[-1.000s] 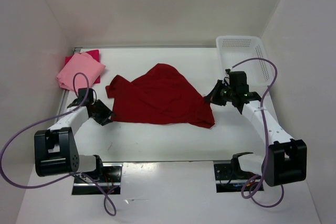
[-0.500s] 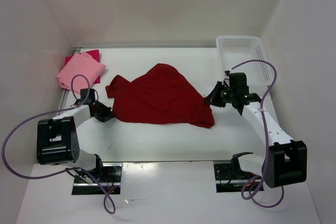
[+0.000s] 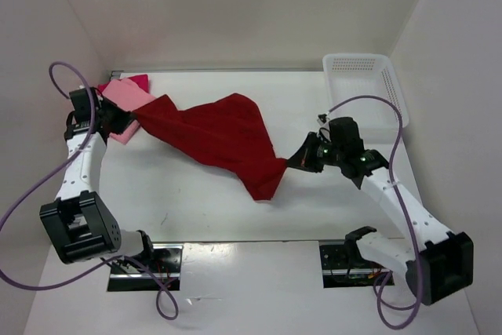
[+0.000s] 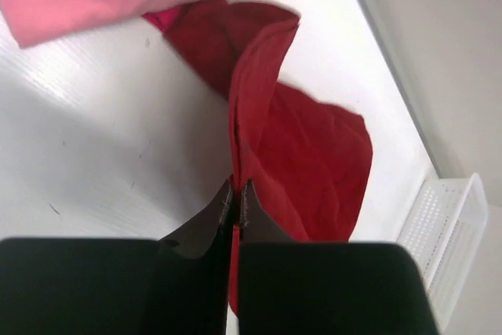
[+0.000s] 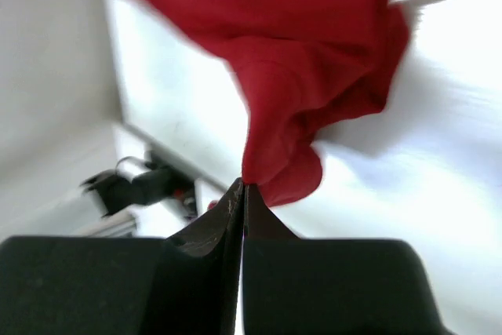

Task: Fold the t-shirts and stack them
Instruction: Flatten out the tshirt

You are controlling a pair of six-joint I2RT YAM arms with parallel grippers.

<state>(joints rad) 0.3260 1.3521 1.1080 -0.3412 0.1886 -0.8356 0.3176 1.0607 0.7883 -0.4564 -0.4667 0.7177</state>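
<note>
The dark red cloth t-shirt [image 3: 212, 135] hangs stretched in a slanted band between the two arms, from the far left of the white surface [image 3: 196, 209] toward the middle right, with a loose tail drooping near the centre. The left pincer [image 4: 237, 195] is clamped tight on one edge of it, right by the folded light pink t-shirt [image 3: 121, 98] that lies on the bright magenta t-shirt [image 3: 139, 81] in the far left corner. The right pincer [image 5: 242, 191] is likewise pinched fully together on a bunched fold at the opposite end. The white perforated plastic basket [image 3: 361, 76] sits far right. This looks like the spreading step before folding. The next move likely calls for letting go of the right end while the left pincer keeps holding the cloth up, without dragging its left end over the pink stack.
</note>
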